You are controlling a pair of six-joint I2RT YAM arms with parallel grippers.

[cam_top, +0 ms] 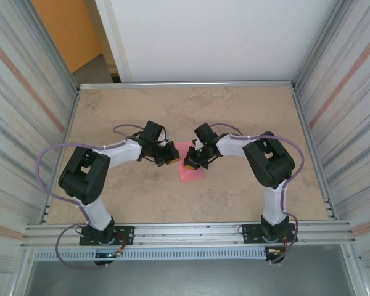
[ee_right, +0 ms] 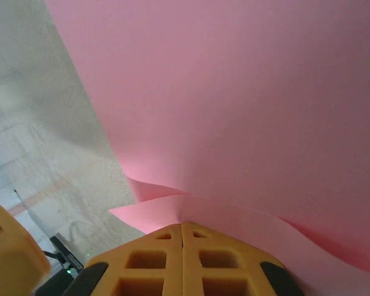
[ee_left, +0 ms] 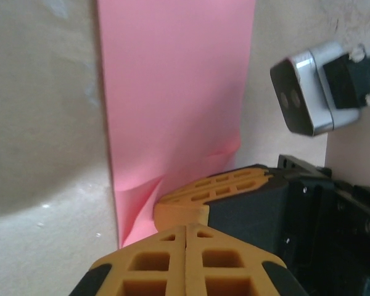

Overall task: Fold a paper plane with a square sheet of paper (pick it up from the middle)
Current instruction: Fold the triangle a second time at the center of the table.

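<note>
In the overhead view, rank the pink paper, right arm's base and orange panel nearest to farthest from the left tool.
1. pink paper, at the left tool tip
2. right arm's base, near right
3. orange panel, far left

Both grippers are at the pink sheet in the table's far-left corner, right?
No: the pink sheet lies near the table's middle, not a corner, with the left gripper and right gripper at it, as the top external view shows.
</note>
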